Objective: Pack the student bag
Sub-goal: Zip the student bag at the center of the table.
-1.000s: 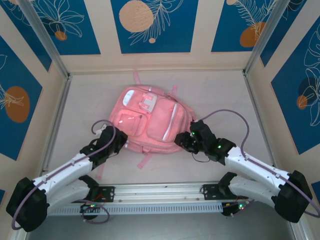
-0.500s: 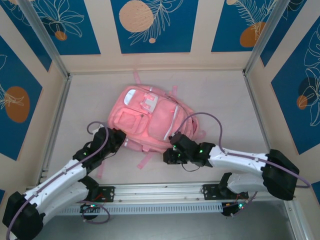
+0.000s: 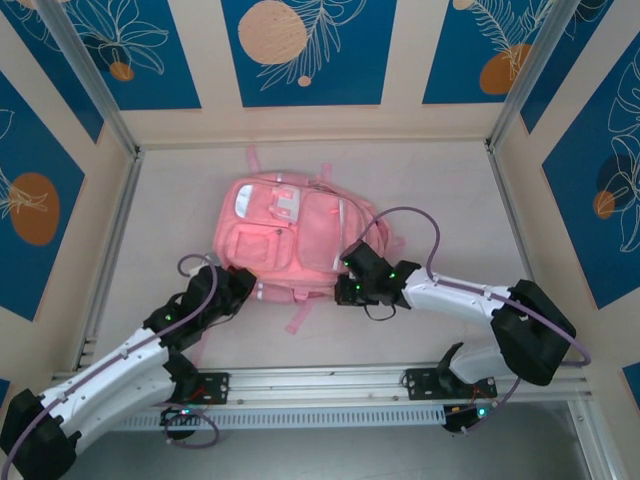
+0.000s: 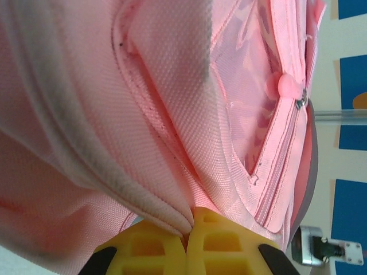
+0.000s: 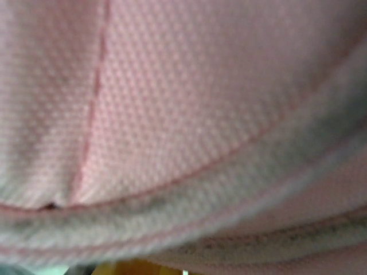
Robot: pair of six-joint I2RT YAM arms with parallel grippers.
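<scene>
The student bag (image 3: 290,235), big, pink and soft, lies flat mid-table with its pockets facing up. My left gripper (image 3: 243,283) is at its near left corner. In the left wrist view its yellow jaws (image 4: 188,226) are shut, pinching a fold of the bag's pink cloth (image 4: 172,143). My right gripper (image 3: 343,290) is pressed against the bag's near right edge. In the right wrist view the bag's blurred cloth and pale hem (image 5: 189,206) lie right over the lens. Just a sliver of a yellow finger (image 5: 135,268) peeks out below, so how those jaws stand is hidden.
A loose pink strap (image 3: 300,318) trails from the bag toward the metal rail (image 3: 320,385) at the near edge. Upright frame posts (image 3: 130,150) and patterned walls close in the table on three sides. A pink zip puller (image 4: 289,86) sits on a pocket.
The bag has swung round and now lies squarer to the table. My right gripper has moved left to the bag's near edge. My left gripper has risen a little, still pinching cloth.
</scene>
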